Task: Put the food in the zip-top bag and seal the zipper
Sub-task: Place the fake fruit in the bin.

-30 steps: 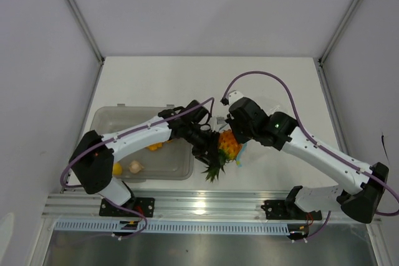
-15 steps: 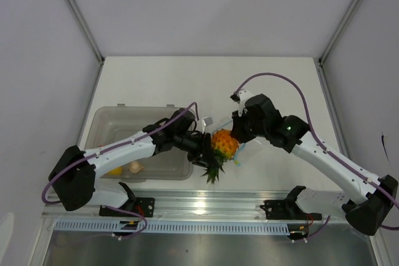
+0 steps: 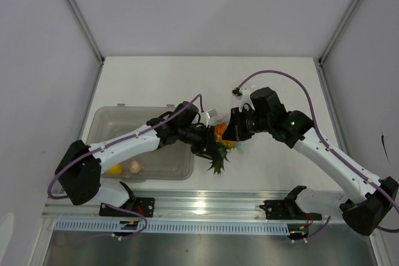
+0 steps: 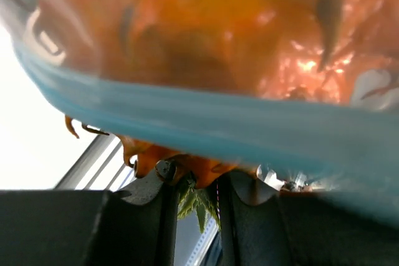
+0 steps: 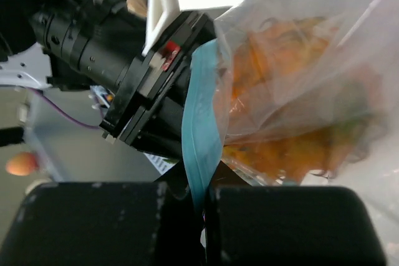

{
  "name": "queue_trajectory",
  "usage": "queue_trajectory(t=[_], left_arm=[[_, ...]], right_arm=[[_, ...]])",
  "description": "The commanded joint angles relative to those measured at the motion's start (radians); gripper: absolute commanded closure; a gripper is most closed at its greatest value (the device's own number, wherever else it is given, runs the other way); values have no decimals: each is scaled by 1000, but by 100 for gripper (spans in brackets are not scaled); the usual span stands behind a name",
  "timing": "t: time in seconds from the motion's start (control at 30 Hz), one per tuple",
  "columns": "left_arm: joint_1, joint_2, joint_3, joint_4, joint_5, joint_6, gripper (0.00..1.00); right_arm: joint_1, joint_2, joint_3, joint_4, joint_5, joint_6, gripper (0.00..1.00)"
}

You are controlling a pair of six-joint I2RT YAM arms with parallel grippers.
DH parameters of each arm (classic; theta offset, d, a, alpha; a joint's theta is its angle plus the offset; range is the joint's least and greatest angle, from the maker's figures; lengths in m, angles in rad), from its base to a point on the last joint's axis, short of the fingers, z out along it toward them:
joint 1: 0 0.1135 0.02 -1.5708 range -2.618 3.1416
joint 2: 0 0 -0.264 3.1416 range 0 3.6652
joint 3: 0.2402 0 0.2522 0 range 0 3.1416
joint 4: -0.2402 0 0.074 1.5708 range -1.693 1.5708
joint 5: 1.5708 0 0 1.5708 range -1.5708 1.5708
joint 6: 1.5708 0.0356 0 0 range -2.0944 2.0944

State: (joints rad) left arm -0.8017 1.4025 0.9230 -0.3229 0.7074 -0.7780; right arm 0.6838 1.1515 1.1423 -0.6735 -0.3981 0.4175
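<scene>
**A:** So, from above, where does everything sit?

**B:** Both arms meet mid-surface. The left fingers (image 3: 204, 143) grasp the spiky-leaved orange piece (image 3: 220, 136), with its green leaves pointing toward the near edge. Just to its right, the right fingers (image 3: 233, 131) pinch the zip-top bag (image 3: 215, 119). A grey tub (image 3: 118, 126) sits on the left with a lemon (image 3: 114, 169) and a garlic bulb (image 3: 134, 166) inside. The white surface (image 3: 280, 85) is boxed in by pale wall panels, and a metal rail (image 3: 206, 204) runs along the near edge.

**A:** And the left wrist view?

**B:** The zipper strip (image 4: 218, 126) crosses the frame from left to right, directly ahead of the fingers. The orange body shows beyond it through the plastic, and the leaves sit between the fingers. I'd judge the piece is partway through the mouth.

**A:** Right wrist?

**B:** Those fingers are clenched on the strip. The bag billows to the right with orange inside, and the left arm's black wrist is on the left.

**A:** What does the coming move turn on?

**B:** Probably the left arm pushing the piece along its own long axis, square across the strip, while the right arm moves the mouth too.
</scene>
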Motion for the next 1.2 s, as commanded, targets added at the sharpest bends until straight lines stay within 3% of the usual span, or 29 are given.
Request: queue_trajectory(t=[0.0, 0.1, 0.2, 0.4, 0.53, 0.67, 0.83, 1.07, 1.17], left_arm=[[10, 9, 82, 56, -14, -6, 77], [10, 4, 97, 53, 7, -26, 77], [12, 3, 132, 31, 26, 9, 77], [12, -29, 149, 42, 121, 103, 75], [15, -124, 30, 93, 20, 74, 76], [13, -217, -71, 131, -127, -22, 76], [9, -183, -115, 202, -108, -47, 75], [-25, -24, -73, 268, -71, -52, 76], [-30, 22, -50, 291, -51, -58, 76]], right_arm=[[75, 13, 115, -127, 78, -84, 100], [125, 50, 137, -213, 157, -146, 100], [128, 39, 105, -183, 82, -157, 100], [54, 74, 108, -208, 103, -100, 100], [49, 62, 93, -244, 131, -103, 100], [43, 62, 106, -327, 304, -57, 100], [46, 65, 67, -296, 289, 12, 99], [97, 97, 20, -267, 350, 98, 89], [121, 112, 37, -297, 404, 118, 67]])
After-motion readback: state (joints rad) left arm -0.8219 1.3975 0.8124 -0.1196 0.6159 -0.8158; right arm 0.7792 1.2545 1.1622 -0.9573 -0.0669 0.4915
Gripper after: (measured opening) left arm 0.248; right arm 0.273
